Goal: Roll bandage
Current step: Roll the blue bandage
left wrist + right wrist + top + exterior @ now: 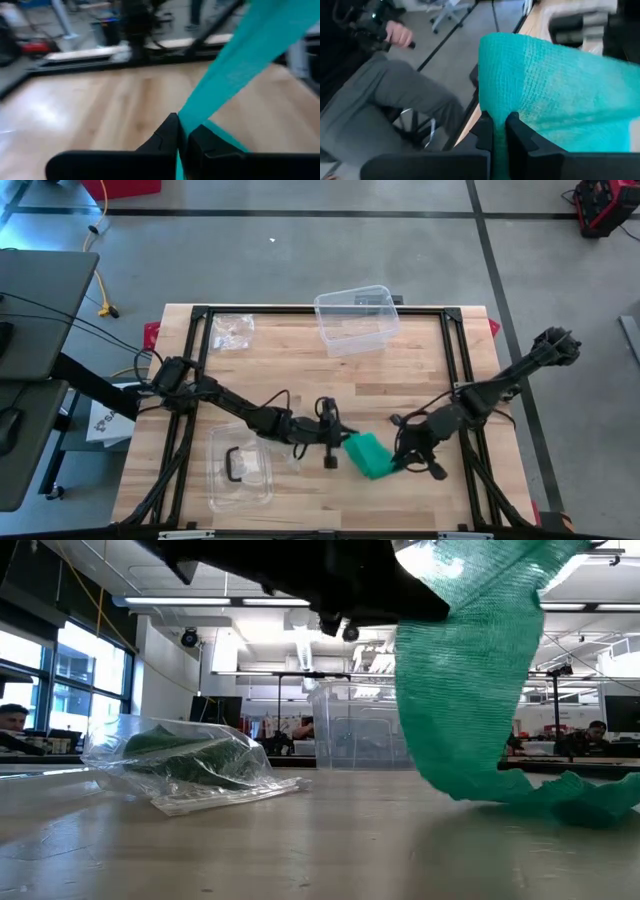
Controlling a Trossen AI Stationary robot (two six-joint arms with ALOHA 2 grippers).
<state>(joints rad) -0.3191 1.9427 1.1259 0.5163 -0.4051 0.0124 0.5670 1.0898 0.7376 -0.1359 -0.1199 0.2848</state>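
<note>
A green mesh bandage (368, 453) lies near the table's front edge, between my two grippers. My left gripper (342, 442) comes from the table's left and is shut on it (181, 131). My right gripper (398, 457) comes from the right and is also shut on it (499, 125). In the low view the bandage (470, 670) hangs as a wide band from a dark gripper above, and its lower end (575, 795) lies bunched on the table. My left gripper pinches a narrow stretch of the bandage (186, 117) between its two fingers, coming nearly level from the table's left. From the fingers the band runs away upward, drawn fairly straight. My right gripper pinches the bandage at its edge (492, 107) between its two fingers. The mesh spreads wide beyond the fingers, lifted off the table there.
A clear plastic tub (356, 318) stands at the table's far middle. One clear bag (238, 468) lies at the near left, another (232, 330) at the far left. A seated person (385, 105) shows beyond the table's edge. Bare wood lies between tub and grippers.
</note>
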